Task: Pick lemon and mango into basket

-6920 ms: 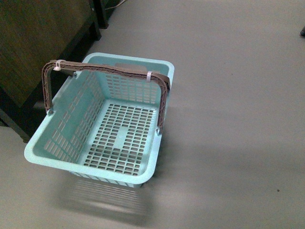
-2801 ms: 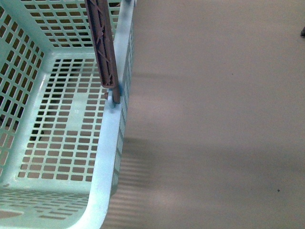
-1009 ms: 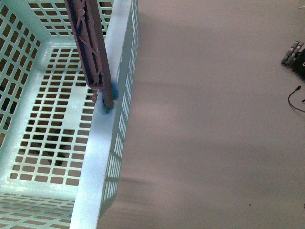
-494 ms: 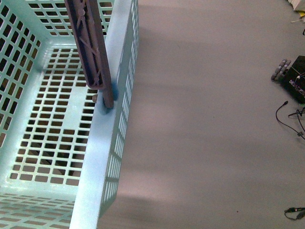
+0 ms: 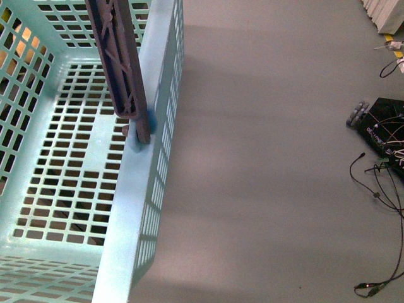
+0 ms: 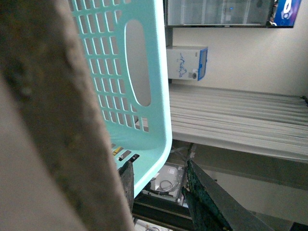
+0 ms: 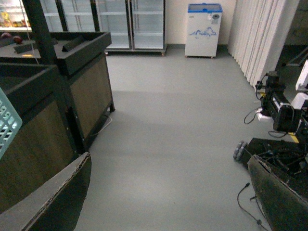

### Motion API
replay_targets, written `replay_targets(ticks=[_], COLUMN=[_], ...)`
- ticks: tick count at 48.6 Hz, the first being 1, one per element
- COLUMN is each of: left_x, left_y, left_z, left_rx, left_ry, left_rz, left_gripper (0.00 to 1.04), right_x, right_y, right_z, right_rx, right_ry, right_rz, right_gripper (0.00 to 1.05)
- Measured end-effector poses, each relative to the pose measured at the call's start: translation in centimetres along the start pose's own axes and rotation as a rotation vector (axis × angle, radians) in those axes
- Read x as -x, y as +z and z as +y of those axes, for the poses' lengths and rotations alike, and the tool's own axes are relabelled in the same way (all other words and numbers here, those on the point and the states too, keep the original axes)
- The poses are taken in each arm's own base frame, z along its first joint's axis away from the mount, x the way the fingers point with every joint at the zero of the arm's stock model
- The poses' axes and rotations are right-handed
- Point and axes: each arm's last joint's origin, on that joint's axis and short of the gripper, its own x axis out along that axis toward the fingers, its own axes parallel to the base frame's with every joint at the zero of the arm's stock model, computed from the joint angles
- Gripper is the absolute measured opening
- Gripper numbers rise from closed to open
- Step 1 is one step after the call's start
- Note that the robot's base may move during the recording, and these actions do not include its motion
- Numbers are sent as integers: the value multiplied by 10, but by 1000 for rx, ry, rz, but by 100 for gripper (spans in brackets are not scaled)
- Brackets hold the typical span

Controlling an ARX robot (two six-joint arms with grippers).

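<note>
Basket [image 5: 136, 208] fills the left half of the front view, right up against the camera, its slotted turquoise floor bare and one brown handle [image 5: 117, 57] slanting across the near rim. Grey floor [image 5: 265, 158] spreads out to the right of it. Over on the right wrist view, dark wooden display stands [image 7: 86, 82] line one side of the shop, with a white, blue-lidded chest freezer [image 7: 203, 29] against the back wall. Right gripper [image 7: 168, 159] is spread wide, nothing between its fingers, hanging over open floor. Left gripper [image 6: 159, 168] has its fingers apart too, the basket's rounded rim corner sitting in the gap; whether they touch it, can't tell. Black equipment [image 5: 385, 126] and loose cables [image 5: 379, 189] lie at the far right edge
</note>
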Motion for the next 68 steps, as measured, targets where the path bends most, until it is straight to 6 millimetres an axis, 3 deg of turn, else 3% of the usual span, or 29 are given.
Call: replay_targets(ticks=[68], left_x=[0], left_y=[-1], left_z=[0], left_rx=[-2], left_ry=[-1], left_rz=[4], left_gripper=[31], right_x=[0], right_y=[0], right_z=[0], right_rx=[0], right_ry=[-4], right_rz=[0], right_gripper=[96])
